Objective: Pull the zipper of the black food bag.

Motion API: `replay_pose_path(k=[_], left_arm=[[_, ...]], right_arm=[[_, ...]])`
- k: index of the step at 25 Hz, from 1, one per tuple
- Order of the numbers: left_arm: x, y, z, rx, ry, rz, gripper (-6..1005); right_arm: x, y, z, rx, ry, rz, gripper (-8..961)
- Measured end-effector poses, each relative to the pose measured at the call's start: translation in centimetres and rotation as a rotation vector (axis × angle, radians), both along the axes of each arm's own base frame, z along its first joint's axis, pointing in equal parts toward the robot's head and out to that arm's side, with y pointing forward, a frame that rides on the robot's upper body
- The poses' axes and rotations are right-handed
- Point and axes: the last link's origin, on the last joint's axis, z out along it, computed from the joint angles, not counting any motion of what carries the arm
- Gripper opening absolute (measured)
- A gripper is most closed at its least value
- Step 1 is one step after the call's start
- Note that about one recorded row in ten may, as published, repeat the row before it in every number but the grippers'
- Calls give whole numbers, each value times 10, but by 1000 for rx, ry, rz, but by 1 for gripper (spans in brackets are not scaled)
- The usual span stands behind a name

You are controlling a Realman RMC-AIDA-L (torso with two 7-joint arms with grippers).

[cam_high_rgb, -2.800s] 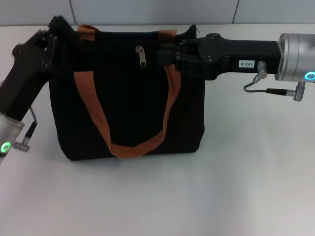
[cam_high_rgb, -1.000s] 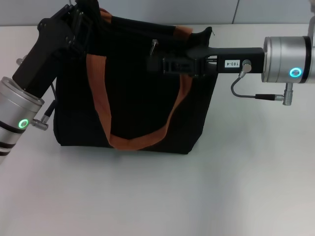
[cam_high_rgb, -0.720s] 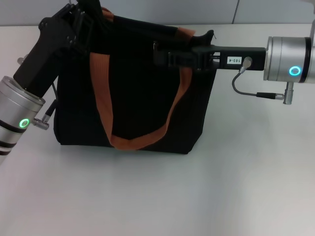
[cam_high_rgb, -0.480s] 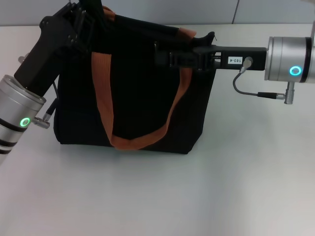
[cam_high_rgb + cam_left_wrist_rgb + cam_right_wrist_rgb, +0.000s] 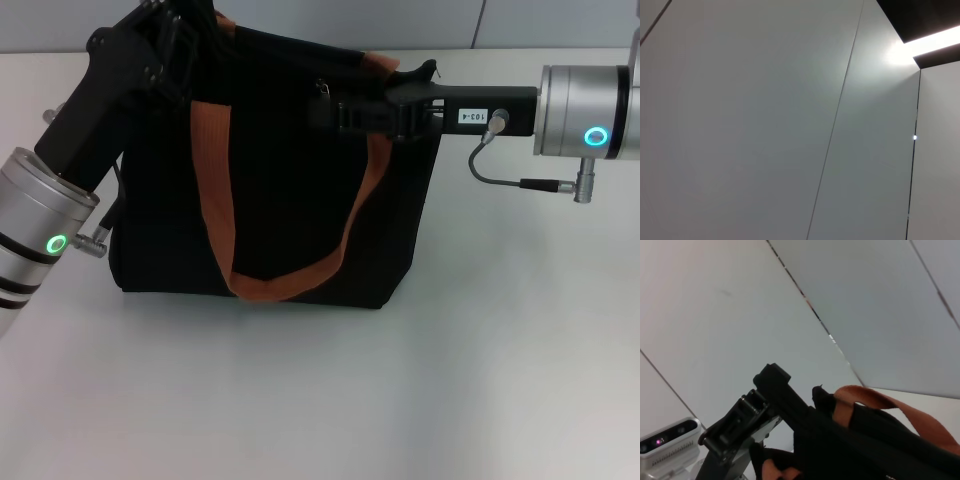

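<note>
Standing on the desk (image 5: 420, 400), the black food bag (image 5: 280, 210) is anchored by the left tool (image 5: 165, 35) clenched on its upper corner, so the right tool (image 5: 325, 110), at the zipper (image 5: 322, 90), grip indiscernible, can draw it along.

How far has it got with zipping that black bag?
Both end effectors are on the boxy black fabric bag: left end effector at its top left corner, right end effector at the small silver zipper pull. The pull sits mid-zip; the remaining stretch is still to do.

Pale wall panels (image 5: 740, 125), bright ceiling light (image 5: 935, 37)
</note>
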Motion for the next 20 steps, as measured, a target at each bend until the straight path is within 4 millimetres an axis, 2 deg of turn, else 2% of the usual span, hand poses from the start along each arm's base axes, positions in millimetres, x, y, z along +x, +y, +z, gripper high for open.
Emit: replay_pose_path(k=[13, 18, 20], left_arm=[[0, -1, 0, -1, -2, -1, 61], [0, -2, 0, 0, -5, -2, 61], [0, -2, 0, 0, -7, -3, 61]], right_arm=[[2, 1, -3, -3, -19, -11, 380], [4, 3, -5, 2, -44, -22, 187], [4, 4, -5, 4, -48, -28, 146]])
